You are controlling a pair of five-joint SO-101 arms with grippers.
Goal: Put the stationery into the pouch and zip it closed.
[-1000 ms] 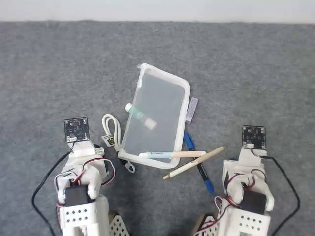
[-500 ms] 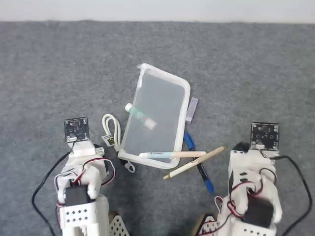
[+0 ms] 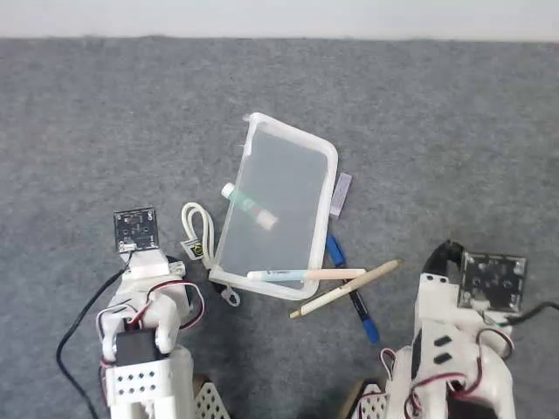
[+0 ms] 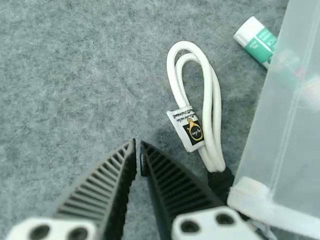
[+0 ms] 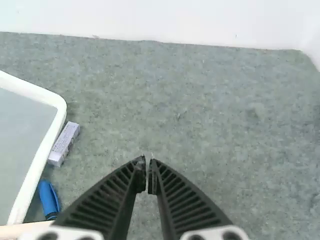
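On grey carpet (image 3: 105, 113) (white wall (image 3: 279, 17) behind) lies the pouch (image 3: 288, 179); left gripper (image 4: 137, 147), right gripper (image 5: 148, 165) clenched.

Translucent pouch (image 3: 288, 175) lying flat, blue pen (image 3: 363, 318), pencil (image 3: 336, 294) just beside

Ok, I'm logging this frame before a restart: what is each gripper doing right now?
Left gripper: closed, holding nothing.
Right gripper: closed, holding nothing.
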